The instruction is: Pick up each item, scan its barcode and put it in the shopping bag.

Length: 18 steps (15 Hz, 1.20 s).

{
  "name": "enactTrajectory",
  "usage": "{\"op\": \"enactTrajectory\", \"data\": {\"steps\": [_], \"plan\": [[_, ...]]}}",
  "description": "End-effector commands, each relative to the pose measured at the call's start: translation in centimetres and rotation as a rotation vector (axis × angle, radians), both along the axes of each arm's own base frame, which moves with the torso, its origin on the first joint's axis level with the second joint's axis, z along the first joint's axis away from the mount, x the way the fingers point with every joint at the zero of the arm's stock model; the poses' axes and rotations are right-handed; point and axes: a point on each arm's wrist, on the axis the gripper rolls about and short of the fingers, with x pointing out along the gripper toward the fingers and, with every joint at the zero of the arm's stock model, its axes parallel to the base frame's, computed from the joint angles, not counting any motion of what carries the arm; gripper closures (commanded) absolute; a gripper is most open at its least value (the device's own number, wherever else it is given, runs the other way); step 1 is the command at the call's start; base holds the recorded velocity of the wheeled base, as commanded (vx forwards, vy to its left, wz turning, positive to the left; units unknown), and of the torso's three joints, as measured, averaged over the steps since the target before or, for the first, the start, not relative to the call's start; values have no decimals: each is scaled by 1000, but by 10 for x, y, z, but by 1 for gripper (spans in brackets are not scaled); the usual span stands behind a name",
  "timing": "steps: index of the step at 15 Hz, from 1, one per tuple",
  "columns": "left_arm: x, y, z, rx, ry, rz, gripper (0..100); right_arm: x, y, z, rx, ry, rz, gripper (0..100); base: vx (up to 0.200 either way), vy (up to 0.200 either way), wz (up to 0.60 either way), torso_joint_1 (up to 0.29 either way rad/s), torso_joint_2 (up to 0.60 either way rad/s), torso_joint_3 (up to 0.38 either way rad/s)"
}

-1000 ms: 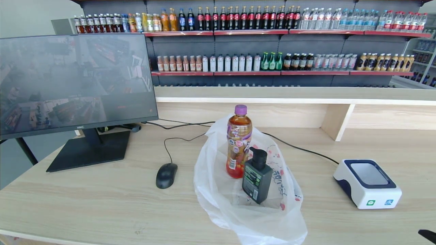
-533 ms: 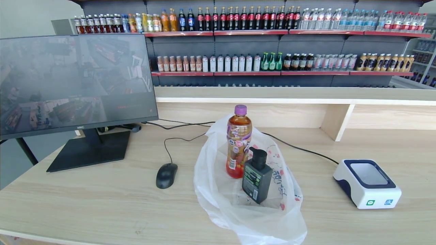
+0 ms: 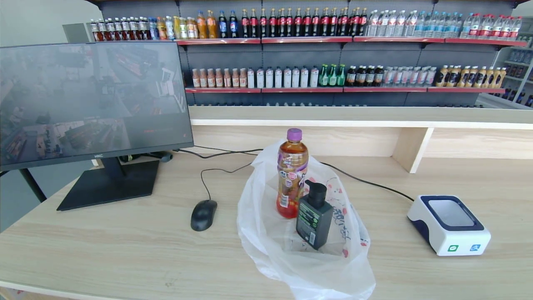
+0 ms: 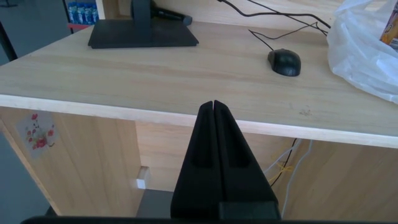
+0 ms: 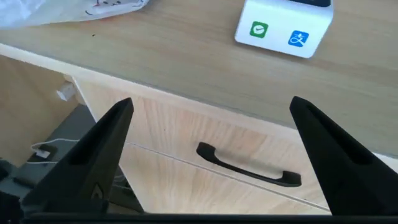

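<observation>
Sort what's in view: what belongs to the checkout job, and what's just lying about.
Job: tea bottle, pump bottle, bag, scanner.
Lying about: monitor, mouse, shelf drinks.

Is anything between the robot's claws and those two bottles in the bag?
Yes: the counter's front edge. The left gripper and right gripper sit just in front of it; the tea bottle and pump bottle stand in the bag beyond.

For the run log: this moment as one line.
left gripper shut | right gripper open | both off counter | drink bottle, pump bottle upright in shopping bag | scanner right of bag
</observation>
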Motion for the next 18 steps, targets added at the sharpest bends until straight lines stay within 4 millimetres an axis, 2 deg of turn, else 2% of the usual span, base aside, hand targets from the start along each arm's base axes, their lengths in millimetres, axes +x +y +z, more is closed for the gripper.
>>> {"op": "enactTrajectory", "data": {"steps": [1,3,8,18], "plan": [[0,0,0,1,0,-1,100,-9,0,-1,5,-115,-69,0,0,0,0,0,0,0],[0,0,0,-1,-2,0,100,-17,1,-7,4,-222,-68,0,0,0,0,0,0,0],[0,0,0,1,0,0,100,-17,0,-8,96,-214,-108,0,0,0,0,0,0,0],[0,0,0,-1,-2,0,100,-17,-1,-8,106,-214,-126,0,-200,0,0,3,0,3]]}}
